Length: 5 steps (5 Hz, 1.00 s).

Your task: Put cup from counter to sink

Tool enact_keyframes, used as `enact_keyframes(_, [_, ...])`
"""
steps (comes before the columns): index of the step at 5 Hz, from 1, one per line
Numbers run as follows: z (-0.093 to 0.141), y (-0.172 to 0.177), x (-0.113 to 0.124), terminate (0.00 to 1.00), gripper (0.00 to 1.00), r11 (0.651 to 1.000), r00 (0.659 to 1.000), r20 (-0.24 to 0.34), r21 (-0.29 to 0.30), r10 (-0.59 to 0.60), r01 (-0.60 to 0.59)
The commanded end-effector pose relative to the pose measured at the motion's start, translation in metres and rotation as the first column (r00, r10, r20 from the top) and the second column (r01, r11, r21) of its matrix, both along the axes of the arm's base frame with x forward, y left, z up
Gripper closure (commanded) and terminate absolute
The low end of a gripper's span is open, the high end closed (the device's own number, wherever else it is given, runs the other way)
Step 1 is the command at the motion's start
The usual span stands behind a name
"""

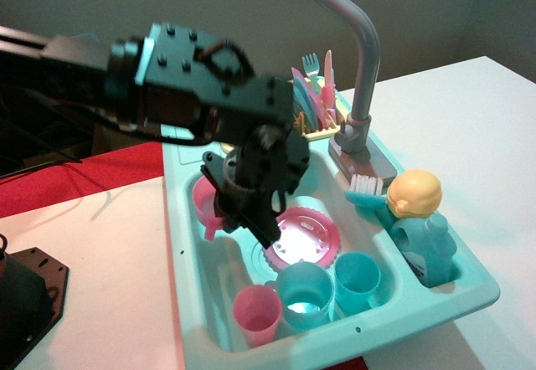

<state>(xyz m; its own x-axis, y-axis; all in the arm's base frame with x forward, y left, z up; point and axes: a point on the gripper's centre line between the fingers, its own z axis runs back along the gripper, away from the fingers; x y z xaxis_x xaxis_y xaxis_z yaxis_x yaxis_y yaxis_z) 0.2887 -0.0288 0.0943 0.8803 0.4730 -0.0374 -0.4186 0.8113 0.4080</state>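
Note:
The light pink cup [205, 203] with a loop handle hangs inside the turquoise sink [435, 303], over the left part of the basin. My black gripper [237, 209] is shut on its right rim and holds it low in the basin; whether the cup touches the bottom is hidden. The turquoise counter ledge [173, 140] at the back left is bare. The grey faucet [356, 43] rises at the back right.
In the basin lie a pink plate [306, 236], a small pink tumbler [256, 313] and two turquoise cups [305, 295] [358, 280]. A yellow dish rack [314, 106] with utensils stands behind. A soap bottle [419, 223] and brush [365, 187] sit at right.

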Motion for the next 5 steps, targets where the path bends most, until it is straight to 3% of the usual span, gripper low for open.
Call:
enact_keyframes(1, [-0.021,0.017,0.001,0.00,1.00,0.995,0.998,0.043,0.097,0.034,-0.038])
enact_keyframes(2, [-0.021,0.024,0.005,0.00,1.00,0.991,0.996,0.065,0.116,0.056,-0.063])
enact_keyframes(3, [-0.010,0.025,0.008,0.00,0.00,0.989,0.995,0.067,0.123,0.069,-0.076])
enact_keyframes(4, [0.006,0.032,0.007,0.00,0.00,0.986,0.993,0.040,0.122,0.110,-0.114])
enact_keyframes(5, [0.019,0.041,0.001,1.00,0.00,0.984,0.991,0.003,0.115,0.137,-0.136])
